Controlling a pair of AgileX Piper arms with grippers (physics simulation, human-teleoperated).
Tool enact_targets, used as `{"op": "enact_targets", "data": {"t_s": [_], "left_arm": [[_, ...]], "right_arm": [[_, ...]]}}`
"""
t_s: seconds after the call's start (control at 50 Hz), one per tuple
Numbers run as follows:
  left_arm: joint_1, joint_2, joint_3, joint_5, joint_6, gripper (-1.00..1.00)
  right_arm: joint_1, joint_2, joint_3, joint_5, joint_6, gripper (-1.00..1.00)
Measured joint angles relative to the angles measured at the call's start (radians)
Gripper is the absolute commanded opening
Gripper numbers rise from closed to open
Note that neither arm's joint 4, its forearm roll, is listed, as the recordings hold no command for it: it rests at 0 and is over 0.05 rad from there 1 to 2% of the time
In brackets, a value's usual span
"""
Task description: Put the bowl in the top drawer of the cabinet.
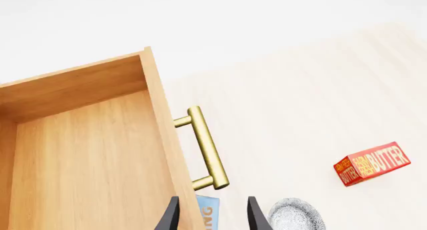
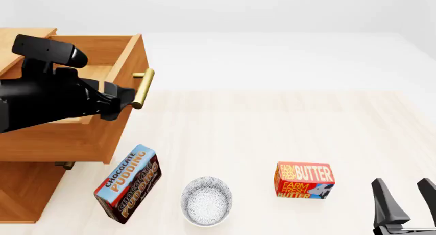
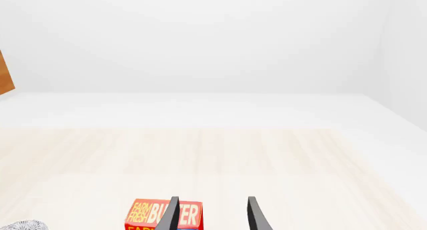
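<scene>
The bowl (image 2: 206, 200), white with a fine grey pattern, stands on the table near the front edge; it also shows as the bowl (image 1: 293, 216) and the bowl (image 3: 23, 225). The light wooden cabinet (image 2: 27, 189) stands at the left. Its top drawer (image 2: 81, 133) is pulled out, and the drawer's inside (image 1: 80, 160) holds nothing. My left gripper (image 2: 124, 98) hovers by the brass handle (image 1: 207, 147), open and gripping nothing. My right gripper (image 2: 403, 202) stands open at the front right, apart from the bowl.
A chocolate pudding box (image 2: 127, 183) lies between the cabinet and the bowl. A red butter box (image 2: 304, 180) stands right of the bowl, just ahead of the right fingers (image 3: 257, 215). The lower drawer's handle (image 2: 65, 165) peeks out under the open drawer.
</scene>
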Motion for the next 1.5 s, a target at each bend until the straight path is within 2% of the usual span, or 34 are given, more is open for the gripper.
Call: {"op": "enact_targets", "data": {"t_s": [0.34, 0.8, 1.5], "left_arm": [[-0.032, -0.111, -0.021, 0.036, 0.049, 1.00], [-0.131, -0.170, -0.022, 0.037, 0.055, 1.00], [-0.302, -0.064, 0.040, -0.084, -0.001, 1.00]], "right_arm": [[0.000, 0.000, 0.000, 0.000, 0.000, 1.00], [0.000, 0.000, 0.000, 0.000, 0.000, 1.00], [0.000, 0.000, 0.000, 0.000, 0.000, 1.00]]}}
